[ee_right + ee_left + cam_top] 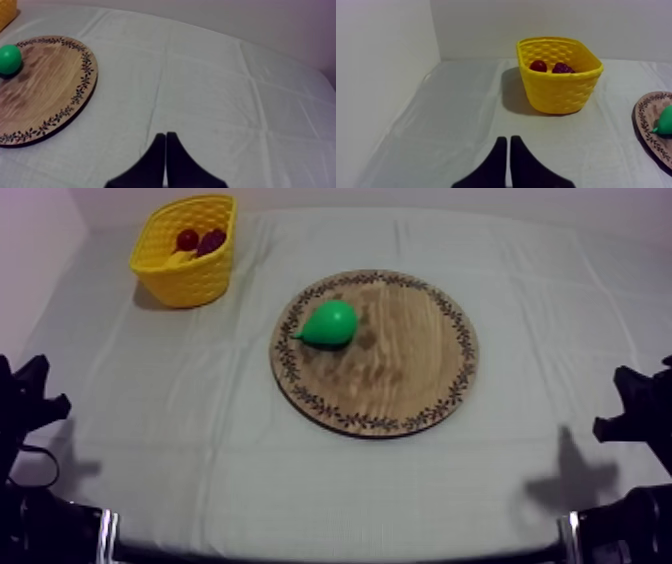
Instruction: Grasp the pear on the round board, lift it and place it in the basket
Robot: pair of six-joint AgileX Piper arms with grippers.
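Looks like a robot lab bench, not a home. Creased, grey-white cloth-draped table (200,478) set into a corner of bare pale walls (381,75). Black left arm (25,413) and right arm (640,413) flanking it. Staged props: toy pear (330,324), patterned wooden board (420,388), yellow basket (185,283).

Cropped and half-hidden
Left wrist view: the edge crops the pear (664,120) and wooden board (644,113); the yellow basket (558,89) hides the undersides of the small red fruit (538,65) and grapes (562,68).
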